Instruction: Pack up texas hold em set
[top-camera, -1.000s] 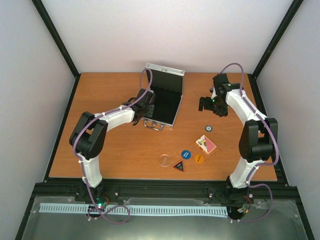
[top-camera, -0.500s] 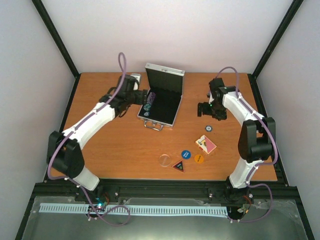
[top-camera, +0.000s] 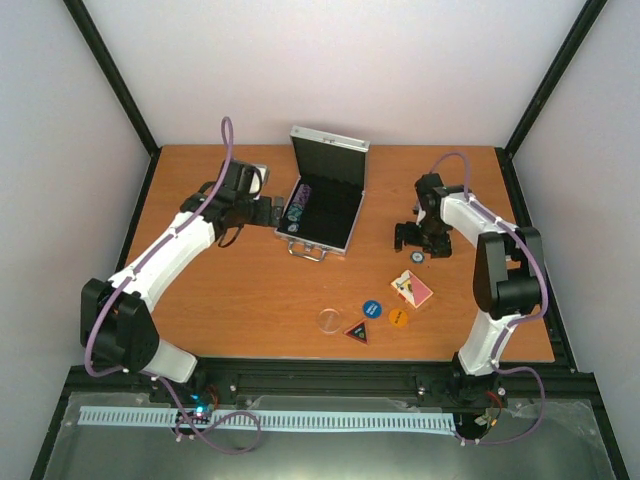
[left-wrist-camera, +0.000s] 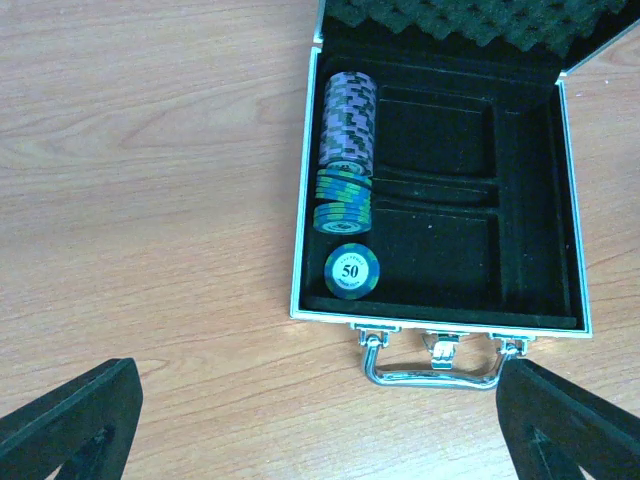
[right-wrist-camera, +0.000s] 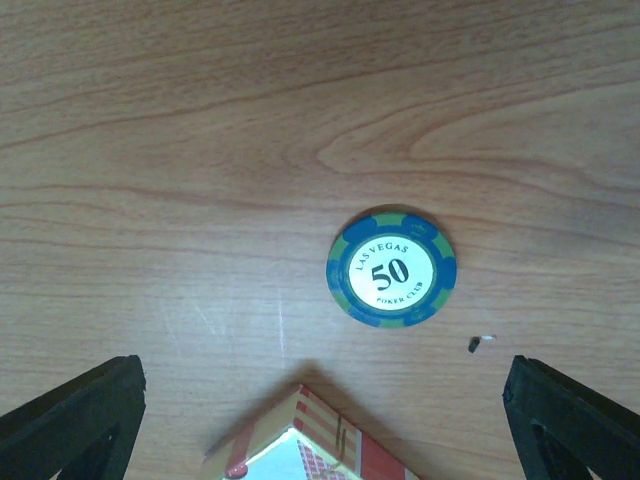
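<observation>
Table (top-camera: 250, 290) carries the open silver case (left-wrist-camera: 440, 240) far-centre w/ a chip row (left-wrist-camera: 345, 120) in its left slot; card deck (right-wrist-camera: 310, 440) and buttons (top-camera: 372, 308) lie near-right, outside it. Left fingers (left-wrist-camera: 70, 420) spread wide, empty, just left of the case; right fingers (right-wrist-camera: 70, 420) also wide, hanging over a lone 50 chip (right-wrist-camera: 391, 266) beside the deck. Risk: flat chip prob. slips a pinch, or a finger nudges the deck corner.

An open silver case (top-camera: 338, 212) lies on the counter (top-camera: 230, 290), chips (top-camera: 297, 206) lined along its left side. The left jaws hang just beside it. The right jaws hover near a card deck (top-camera: 412, 288). Two round buttons (top-camera: 372, 308), a triangular button (top-camera: 358, 331) and a clear disc (top-camera: 329, 320) lie nearer the arms' bases.
</observation>
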